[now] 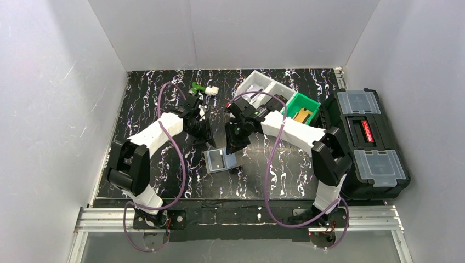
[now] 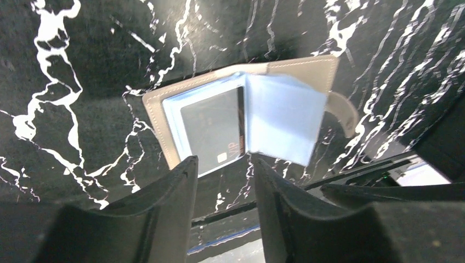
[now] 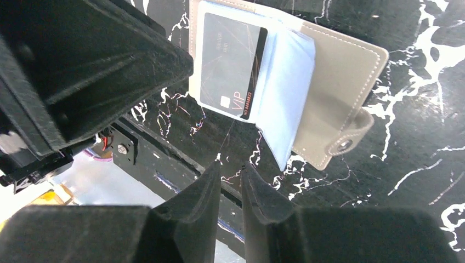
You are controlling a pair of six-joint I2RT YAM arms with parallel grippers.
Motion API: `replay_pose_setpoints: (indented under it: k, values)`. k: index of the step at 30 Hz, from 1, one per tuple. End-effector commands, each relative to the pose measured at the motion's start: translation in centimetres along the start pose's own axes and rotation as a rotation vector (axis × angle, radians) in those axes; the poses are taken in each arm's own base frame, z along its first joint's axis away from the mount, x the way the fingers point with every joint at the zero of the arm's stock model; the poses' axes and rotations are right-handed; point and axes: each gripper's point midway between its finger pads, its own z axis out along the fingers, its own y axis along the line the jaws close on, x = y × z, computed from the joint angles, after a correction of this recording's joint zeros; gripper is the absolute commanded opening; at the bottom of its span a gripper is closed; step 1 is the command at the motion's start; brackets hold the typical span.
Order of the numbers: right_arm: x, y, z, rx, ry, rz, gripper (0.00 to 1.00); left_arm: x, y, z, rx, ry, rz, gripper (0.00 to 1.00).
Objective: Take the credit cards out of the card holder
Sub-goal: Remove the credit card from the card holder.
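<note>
Open card holder [image 2: 274, 115] lies before left pincer [image 2: 223, 164].

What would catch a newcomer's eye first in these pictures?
The card holder lies open near the middle of the black marbled table, with a dark card showing in its clear sleeve. The left gripper and right gripper hang close by it, both empty. A big black toolbox sits at the table's right edge.
</note>
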Motion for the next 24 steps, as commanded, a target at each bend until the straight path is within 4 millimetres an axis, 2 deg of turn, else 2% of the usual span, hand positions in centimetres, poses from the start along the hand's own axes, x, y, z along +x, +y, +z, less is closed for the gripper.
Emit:
replay_pose_setpoints:
  k: [1, 9, 14, 20, 24]
  values:
    - [-0.8, 2.2, 0.9, -0.072, 0.005, -0.023, 0.3, 1.8, 1.3, -0.3, -0.032, 0.028, -0.003, 0.37]
    - [-0.2, 1.4, 4.5, -0.095, 0.077, 0.042, 0.32, 2.2, 1.2, 1.0, -0.014, 0.057, -0.029, 0.18]
    - [-0.3, -0.2, 5.5, -0.1, 0.06, 0.109, 0.36, 2.6, 1.7, 1.9, -0.028, 0.086, -0.045, 0.06]
    - [-0.4, -1.1, 6.3, -0.136, 0.067, 0.144, 0.38, 3.1, 2.0, 2.7, -0.05, 0.11, -0.046, 0.0]
    - [-0.2, -1.5, 6.9, -0.167, 0.08, 0.172, 0.37, 3.6, 2.5, 3.3, -0.073, 0.128, -0.049, 0.0]
